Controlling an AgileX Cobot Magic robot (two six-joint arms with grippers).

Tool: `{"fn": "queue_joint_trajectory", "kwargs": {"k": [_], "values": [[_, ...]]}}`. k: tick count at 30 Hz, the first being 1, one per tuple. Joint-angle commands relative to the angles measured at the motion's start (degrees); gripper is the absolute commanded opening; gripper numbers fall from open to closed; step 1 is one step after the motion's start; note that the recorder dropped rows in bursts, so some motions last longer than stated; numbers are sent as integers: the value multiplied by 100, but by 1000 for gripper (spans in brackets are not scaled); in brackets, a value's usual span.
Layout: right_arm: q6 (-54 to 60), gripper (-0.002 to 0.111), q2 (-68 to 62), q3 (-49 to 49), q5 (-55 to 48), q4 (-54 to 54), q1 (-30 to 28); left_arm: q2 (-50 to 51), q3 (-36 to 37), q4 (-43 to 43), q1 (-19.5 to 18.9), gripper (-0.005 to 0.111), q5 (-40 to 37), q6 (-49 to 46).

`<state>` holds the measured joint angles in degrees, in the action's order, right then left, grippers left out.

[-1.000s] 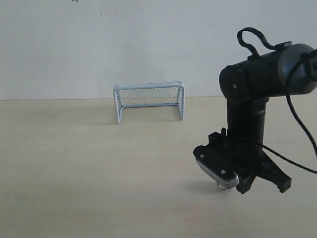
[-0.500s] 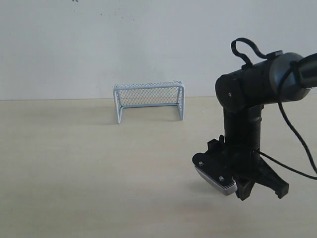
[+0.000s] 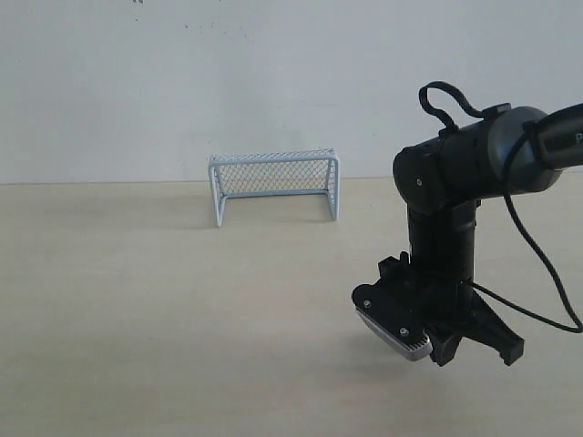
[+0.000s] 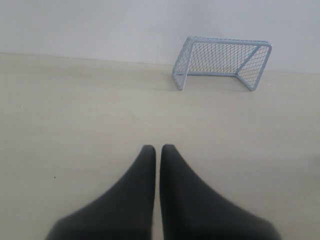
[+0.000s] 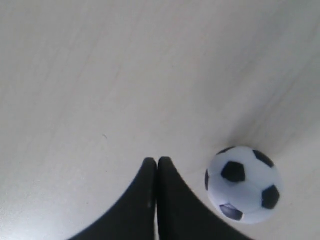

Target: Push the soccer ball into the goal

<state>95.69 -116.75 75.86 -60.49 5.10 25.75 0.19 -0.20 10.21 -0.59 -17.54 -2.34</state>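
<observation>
"Right wrist view had the ball (image 5: 243,183) in it. Where did it lie?"

"On the worktop (image 3: 137,300), just beside the right tool (image 5: 157,162). Its two fingers were pressed together with nothing between them. Whether finger and ball touched, I could not tell."

"And the goal (image 3: 273,175)?"

"It stood at the far side, close to the wall (image 3: 273,73), well apart from the ball, with no ball inside it. In the exterior view the right arm (image 3: 446,237) was low at the near right, and the ball did not show there."

"So nothing was done?"

"I judged the push barely begun, if at all. The whole run to the goal, far and leftward, was left."

"The left tool (image 4: 158,148)?"

"Closed too, holding nothing, pointing roughly toward the goal."
</observation>
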Motion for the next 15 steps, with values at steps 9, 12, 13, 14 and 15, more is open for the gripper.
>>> {"fn": "queue_joint_trajectory", "kwargs": {"k": [9, 12, 13, 14, 15], "values": [[-2365, 0, 110, 15, 2832, 198, 3, -19, 20, -18, -17, 4, 17, -29], [-3844, 0, 385, 15, 4388, 72, 3, -19, 20, -18, -17, 4, 17, -29], [-3772, 0, 488, 15, 4487, 72, 3, -19, 20, -18, -17, 4, 17, -29], [-3669, 0, 566, 15, 4487, 83, 3, -19, 20, -18, -17, 4, 17, -29], [-3571, 0, 657, 15, 4425, 83, 3, -19, 20, -18, -17, 4, 17, -29]]}}
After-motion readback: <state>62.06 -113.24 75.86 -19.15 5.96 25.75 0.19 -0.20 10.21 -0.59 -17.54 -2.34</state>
